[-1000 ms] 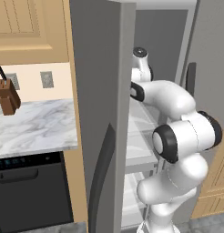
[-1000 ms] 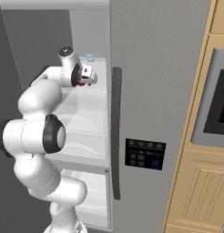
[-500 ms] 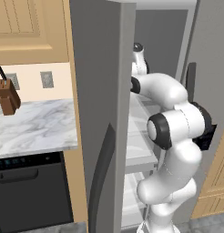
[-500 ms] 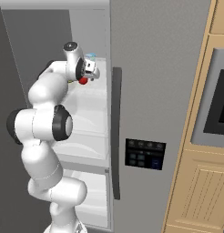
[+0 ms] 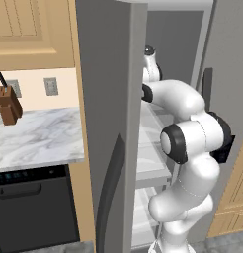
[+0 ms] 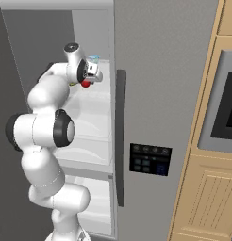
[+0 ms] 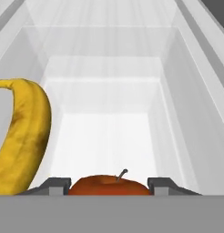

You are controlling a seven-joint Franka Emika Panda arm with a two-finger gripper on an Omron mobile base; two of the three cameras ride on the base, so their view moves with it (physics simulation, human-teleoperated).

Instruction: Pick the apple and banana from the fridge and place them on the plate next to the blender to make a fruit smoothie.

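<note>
The white arm is raised from the base and folded at the elbow, with the forearm reaching forward and upward. The wrist is bent so that the gripper (image 6: 92, 75) is held at about shoulder height. In the hand view, both fingertips (image 7: 57, 184) are seen pressed against the sides of the apple (image 7: 109, 185).

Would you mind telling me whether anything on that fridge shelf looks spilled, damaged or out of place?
Nothing stands out. The small round red apple sits upright, stem up, between the dark fingers, and the curved yellow banana lies beside it on the clean white fridge shelf, apart from it.
</note>
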